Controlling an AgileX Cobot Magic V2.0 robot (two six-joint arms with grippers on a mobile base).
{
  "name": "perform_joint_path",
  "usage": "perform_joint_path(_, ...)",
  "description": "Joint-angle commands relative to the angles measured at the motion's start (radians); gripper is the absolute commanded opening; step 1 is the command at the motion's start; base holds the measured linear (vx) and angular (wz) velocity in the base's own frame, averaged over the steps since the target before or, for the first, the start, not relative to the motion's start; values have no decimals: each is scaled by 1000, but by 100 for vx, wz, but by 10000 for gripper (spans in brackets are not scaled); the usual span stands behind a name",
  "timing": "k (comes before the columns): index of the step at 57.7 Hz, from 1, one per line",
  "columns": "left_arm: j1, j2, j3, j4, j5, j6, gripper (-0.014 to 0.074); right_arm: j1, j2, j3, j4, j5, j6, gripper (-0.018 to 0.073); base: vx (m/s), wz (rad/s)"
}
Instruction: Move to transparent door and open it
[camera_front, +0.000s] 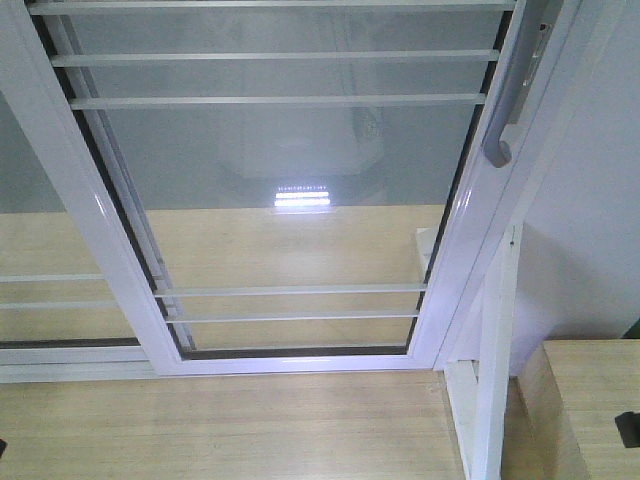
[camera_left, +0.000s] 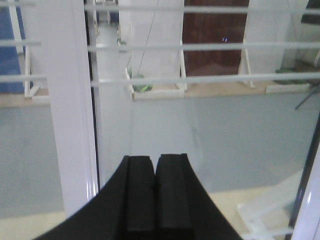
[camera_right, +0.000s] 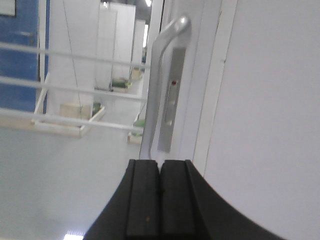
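The transparent door fills the front view: clear glass in a glossy white frame, crossed by thin white bars. Its curved grey pull handle runs down the right stile. In the right wrist view the same handle rises just beyond my right gripper, whose black pads are pressed together with nothing between them. My left gripper is shut too, empty, facing the barred glass next to a white frame post. Neither gripper touches the door.
A second barred glass pane without a handle overlaps behind on the left. A white wall and white post stand right of the door. A wooden surface sits at lower right. Pale wood floor lies in front.
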Motion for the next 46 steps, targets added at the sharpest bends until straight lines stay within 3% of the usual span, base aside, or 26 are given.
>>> perform_joint_path(1, -6, -5, 4, -7, -221, -13, 3, -4, 14, -6, -2, -169, -14, -3, 0, 0)
perform_joint_path(8, -6, 12, -9, -22, -334, -22, 3, -4, 56, -62, 41, -166, -14, -3, 0, 0)
perform_joint_path(14, -6, 94, -78, -102, -334, -13, 3, -4, 155, -162, 87, -165, -16, -3, 0, 0)
perform_joint_path(18, -6, 180, -137, -115, -351, 13, 3, -4, 244, -239, 99, -164, -31, -3, 0, 0)
perform_joint_path(26, -6, 452, -331, -111, -380, 71, 3, -4, 488, -433, 97, -161, -33, -3, 0, 0)
perform_joint_path(35, -6, 778, -573, -111, -379, 69, 3, -4, 770, -646, 92, -163, -34, -3, 0, 0)
perform_joint_path(46, -6, 1085, -806, -110, -398, 69, 3, -4, 984, -780, 94, -246, -17, -3, 0, 0)
